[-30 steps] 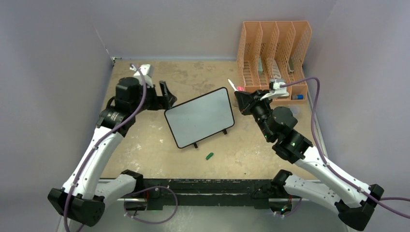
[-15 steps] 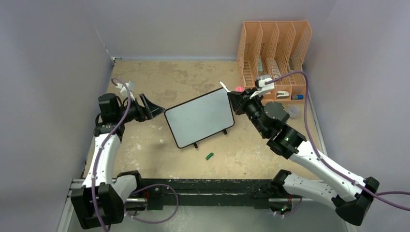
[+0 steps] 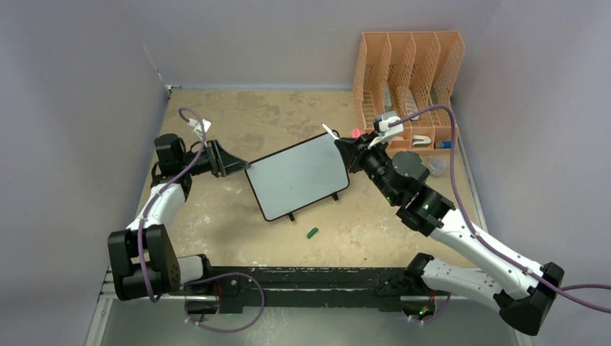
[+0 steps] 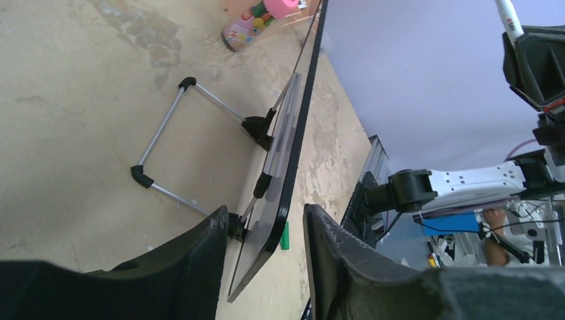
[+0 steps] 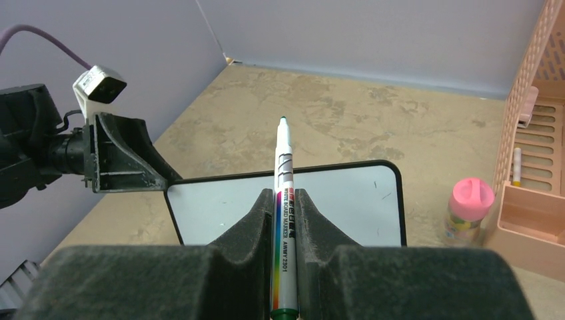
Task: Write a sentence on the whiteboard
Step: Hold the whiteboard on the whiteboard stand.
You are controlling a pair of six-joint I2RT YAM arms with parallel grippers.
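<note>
A small black-framed whiteboard (image 3: 299, 176) stands tilted back on its wire stand (image 4: 166, 133) near the middle of a worn tan desk (image 3: 216, 216). Its white face is blank, with no writing on it yet. The left hand (image 3: 238, 162) reaches in from the left, its two fingers (image 4: 206, 260) apart on either side of the board's left edge. In that hand's own camera the thin edge runs up between them with a gap showing beside it, so the hand looks placed to steady the board rather than already pinching it. The right hand (image 5: 285, 199) is clamped on a white marker (image 5: 284, 167), uncapped, its green tip pointing forward past the fingers. The tip hovers near the board's top right corner without touching the surface, probably ready for the first letter. A small green cap (image 3: 311, 233) lies on the desk just in front of the board's feet. The board sits between the left hand's fingers, and just below and ahead of the right hand.
</note>
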